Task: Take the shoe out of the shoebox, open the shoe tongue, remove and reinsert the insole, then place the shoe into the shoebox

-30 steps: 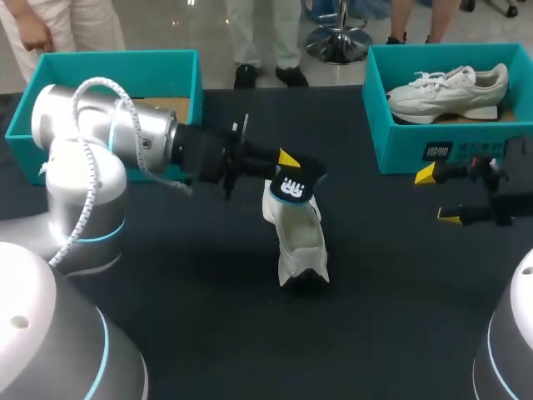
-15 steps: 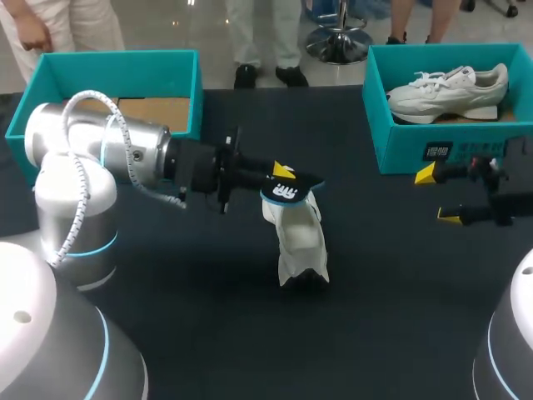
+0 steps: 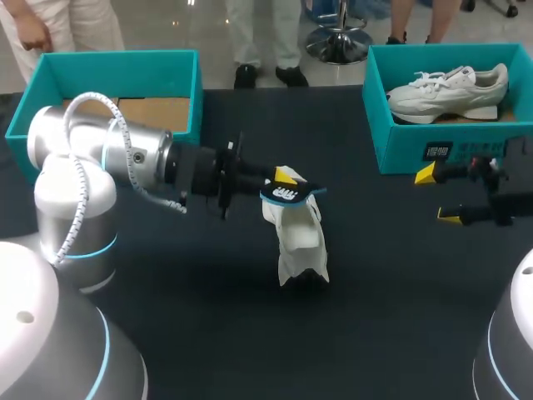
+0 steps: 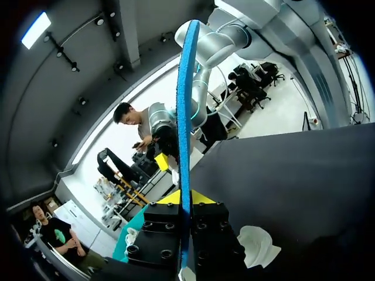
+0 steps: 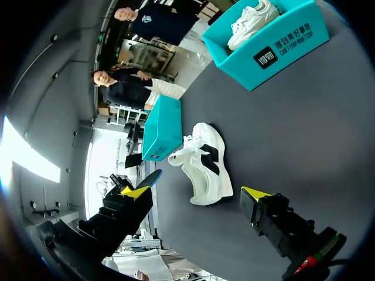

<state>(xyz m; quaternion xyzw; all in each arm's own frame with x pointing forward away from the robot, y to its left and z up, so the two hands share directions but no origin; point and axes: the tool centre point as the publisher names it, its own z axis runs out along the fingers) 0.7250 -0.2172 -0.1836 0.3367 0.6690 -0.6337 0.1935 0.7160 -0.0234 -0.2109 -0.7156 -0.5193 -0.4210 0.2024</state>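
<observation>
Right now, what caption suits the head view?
Left gripper holds the insole above the white shoe on the table.

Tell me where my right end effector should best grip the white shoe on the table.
Probably the near end of the shoe, from the right: it stands on its sole, narrow there, and the left end effector holds the insole over its far end.

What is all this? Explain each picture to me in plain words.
Two robot arms stand at a dark table. The wide picture looks down from above; the round ones come from a camera on each wrist. The left pincer is shut on an insole, held above a white shoe standing on the table. The right pincer hangs open, empty. Two teal boxes sit at the back: the left box shows no shoe, the right box holds a second shoe.
</observation>
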